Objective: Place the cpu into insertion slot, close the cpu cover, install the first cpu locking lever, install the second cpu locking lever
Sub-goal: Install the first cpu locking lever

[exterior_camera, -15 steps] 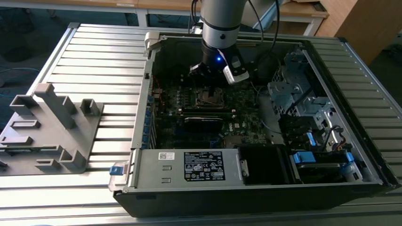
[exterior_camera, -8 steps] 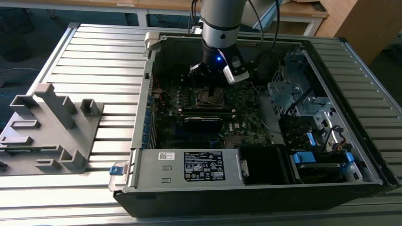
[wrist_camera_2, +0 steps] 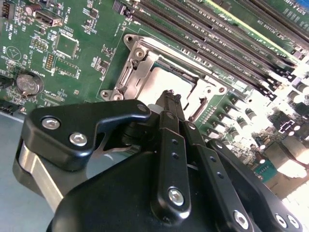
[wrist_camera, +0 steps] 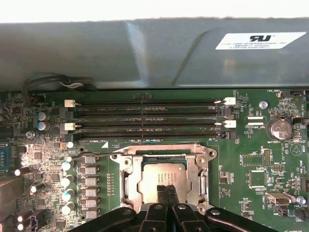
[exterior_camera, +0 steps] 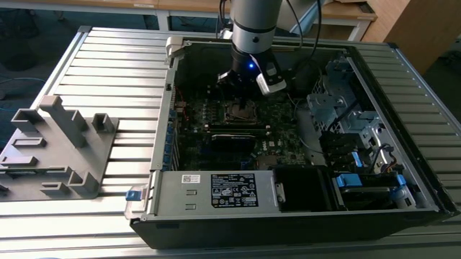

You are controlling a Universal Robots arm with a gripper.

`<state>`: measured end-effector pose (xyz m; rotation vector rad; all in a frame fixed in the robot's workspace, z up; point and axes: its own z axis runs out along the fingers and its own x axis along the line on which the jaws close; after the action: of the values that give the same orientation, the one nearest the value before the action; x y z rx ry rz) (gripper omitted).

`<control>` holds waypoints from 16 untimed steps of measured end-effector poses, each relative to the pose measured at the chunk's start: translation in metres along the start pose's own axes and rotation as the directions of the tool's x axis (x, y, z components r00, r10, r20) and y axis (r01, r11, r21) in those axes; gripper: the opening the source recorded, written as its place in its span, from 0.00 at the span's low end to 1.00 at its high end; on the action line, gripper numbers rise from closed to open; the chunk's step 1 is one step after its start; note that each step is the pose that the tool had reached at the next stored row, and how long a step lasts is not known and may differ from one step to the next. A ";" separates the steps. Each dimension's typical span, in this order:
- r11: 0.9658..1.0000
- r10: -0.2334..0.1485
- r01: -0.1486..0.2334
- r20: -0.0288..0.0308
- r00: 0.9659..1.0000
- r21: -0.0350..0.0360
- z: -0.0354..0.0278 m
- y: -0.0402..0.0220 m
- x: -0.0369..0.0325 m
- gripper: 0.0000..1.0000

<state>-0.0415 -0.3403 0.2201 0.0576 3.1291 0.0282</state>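
Observation:
The cpu (wrist_camera: 161, 175) lies flat in the insertion slot (exterior_camera: 241, 111), its dull silver top showing through the window of the cpu cover (wrist_camera: 126, 171). The cover lies down flat around the chip, and its frame (wrist_camera_2: 140, 67) also shows in the second wrist view. My gripper (wrist_camera: 166, 190) is shut, its two black fingers pressed together with nothing between them. The tips are at the near edge of the chip (wrist_camera_2: 164, 83), right over the cover's rim. Whether they touch is unclear. In the exterior view the gripper (exterior_camera: 241, 100) hangs straight over the socket inside the open computer case.
Several long black memory slots (wrist_camera: 145, 118) run beside the socket. The grey case wall (wrist_camera: 145, 53) rises behind them. A coin battery (wrist_camera: 279, 128) sits on the board. The power supply (exterior_camera: 216, 189) and drive cage (exterior_camera: 338, 108) crowd the case. A grey fixture (exterior_camera: 58, 145) stands on the slatted table.

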 end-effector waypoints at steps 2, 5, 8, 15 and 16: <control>1.000 0.000 0.000 0.000 1.000 0.000 -0.0028 0.0000 0.0000 0.11; 1.000 0.000 0.000 0.000 1.000 0.000 -0.0077 0.0001 -0.0001 0.11; 1.000 0.000 0.000 0.000 1.000 0.000 -0.0120 0.0002 -0.0001 0.11; 1.000 0.000 0.000 0.000 1.000 0.000 -0.0223 0.0004 -0.0002 0.11; 1.000 0.000 0.000 0.000 1.000 0.000 -0.0236 0.0004 -0.0002 0.11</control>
<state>-0.0415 -0.3403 0.2438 0.0576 3.1292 0.0281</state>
